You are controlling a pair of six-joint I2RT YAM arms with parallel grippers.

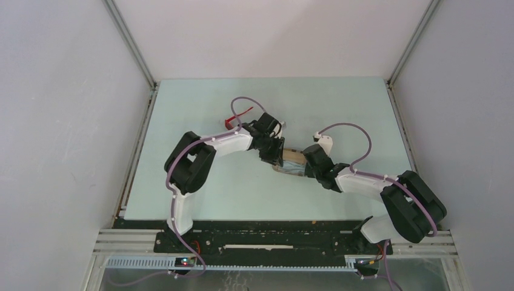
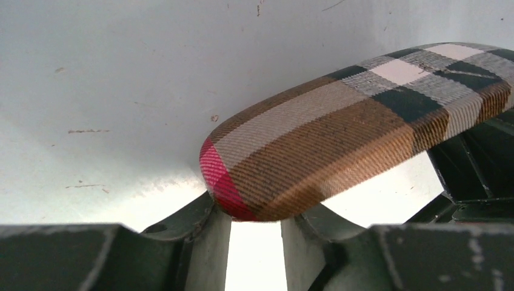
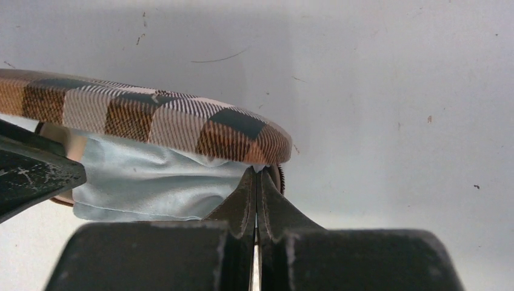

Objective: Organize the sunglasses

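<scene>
Right claw (image 3: 259, 176) closed beneath plaid case (image 3: 151, 118); left claw (image 2: 257, 219) parted.

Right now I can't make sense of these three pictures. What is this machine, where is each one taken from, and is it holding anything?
These are two robot arms bolted at the near edge of a table, each ending in a two-finger gripper. The wide picture looks down from above and behind them. The other two come from cameras on the wrists, so each shows its own fingers at the bottom. Both arms meet at a brown plaid case, with a pale blue cloth spilling from under its lid. The left gripper stands open at one end of the case. The right gripper is shut at the other end, where the cloth comes out; whether it pinches the cloth is unclear. The red sunglasses lie on the table beyond the left arm, untouched.
</scene>
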